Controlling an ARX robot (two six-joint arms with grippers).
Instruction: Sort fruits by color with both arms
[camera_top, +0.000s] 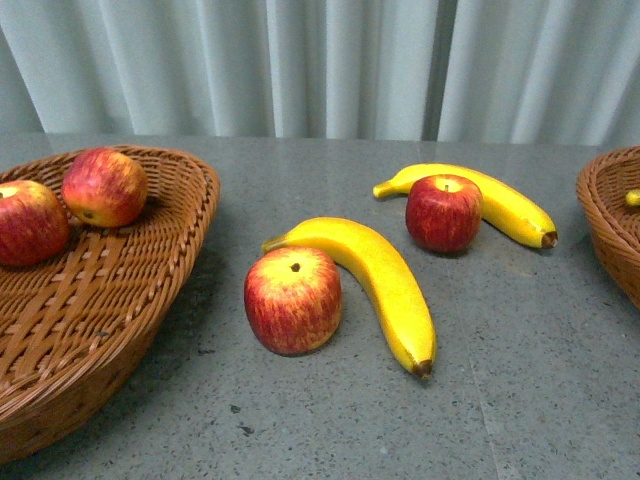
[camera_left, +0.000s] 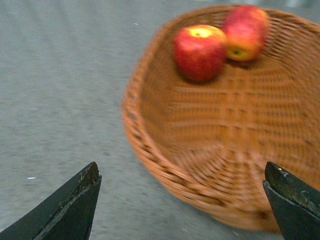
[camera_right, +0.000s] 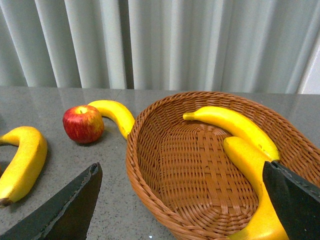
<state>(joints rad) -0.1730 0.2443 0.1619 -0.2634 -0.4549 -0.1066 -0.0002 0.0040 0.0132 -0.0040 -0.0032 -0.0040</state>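
Note:
Two red apples (camera_top: 292, 300) (camera_top: 443, 212) and two yellow bananas (camera_top: 385, 275) (camera_top: 500, 200) lie on the grey table in the front view, where neither arm shows. Two more apples (camera_left: 200, 52) (camera_left: 245, 32) rest in the left wicker basket (camera_left: 145, 145). My left gripper (camera_left: 182, 170) hangs open and empty above that basket's near rim. The right wicker basket (camera_right: 145, 165) holds two bananas (camera_right: 235, 125) (camera_right: 252, 165). Over it my right gripper (camera_right: 182, 167) is open with nothing between its fingers, one finger close beside the nearer banana.
The left basket (camera_top: 150, 300) fills the table's left side and the right basket (camera_top: 605, 210) sits at the right edge. A pleated pale curtain (camera_top: 320, 60) closes off the back. In the right wrist view an apple (camera_right: 83, 124) and a banana (camera_right: 117, 115) lie beside the basket.

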